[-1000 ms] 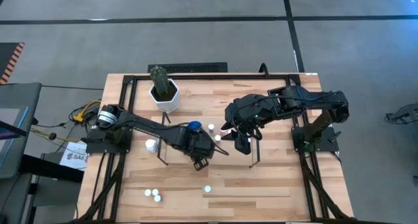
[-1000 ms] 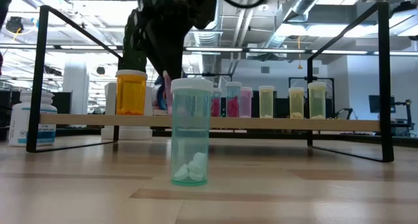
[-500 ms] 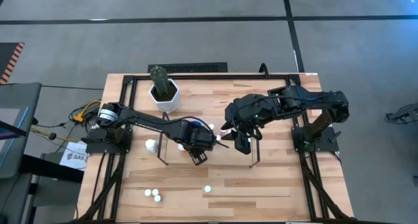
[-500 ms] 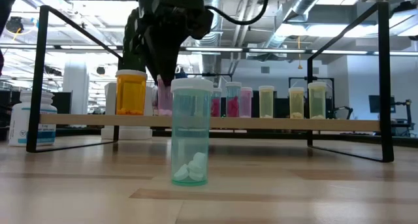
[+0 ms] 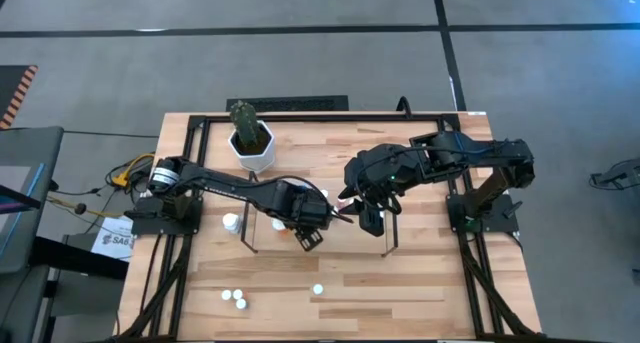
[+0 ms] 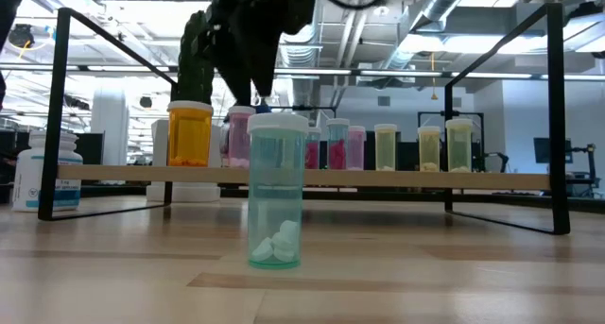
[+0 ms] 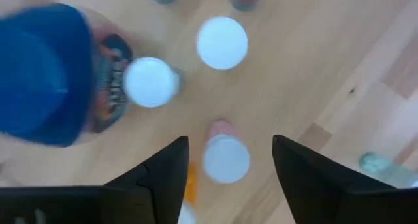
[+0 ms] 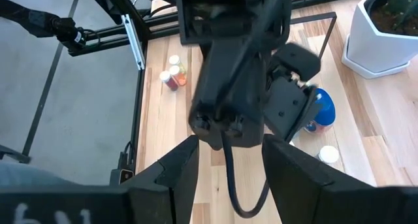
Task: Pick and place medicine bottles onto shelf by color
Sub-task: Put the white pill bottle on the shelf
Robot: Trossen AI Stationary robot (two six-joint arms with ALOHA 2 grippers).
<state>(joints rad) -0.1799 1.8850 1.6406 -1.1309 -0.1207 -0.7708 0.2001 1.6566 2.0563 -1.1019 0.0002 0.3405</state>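
On the shelf (image 6: pixel 312 179) an orange bottle (image 6: pixel 190 133), a pink bottle (image 6: pixel 239 137), more pink and then yellowish bottles (image 6: pixel 441 144) are stood in a row. A teal bottle (image 6: pixel 277 189) holding white tablets is stood on the surface (image 6: pixel 425 277) in front. The left gripper (image 7: pixel 225 178) is seen released, directly above the pink bottle. The right gripper (image 8: pixel 228 178) is part open

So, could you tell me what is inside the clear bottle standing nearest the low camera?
The clear bottle holds a few white tablets at its bottom; its white cap hides nothing else.

Pale matt wooden shelf (image 6: pixel 378 179)
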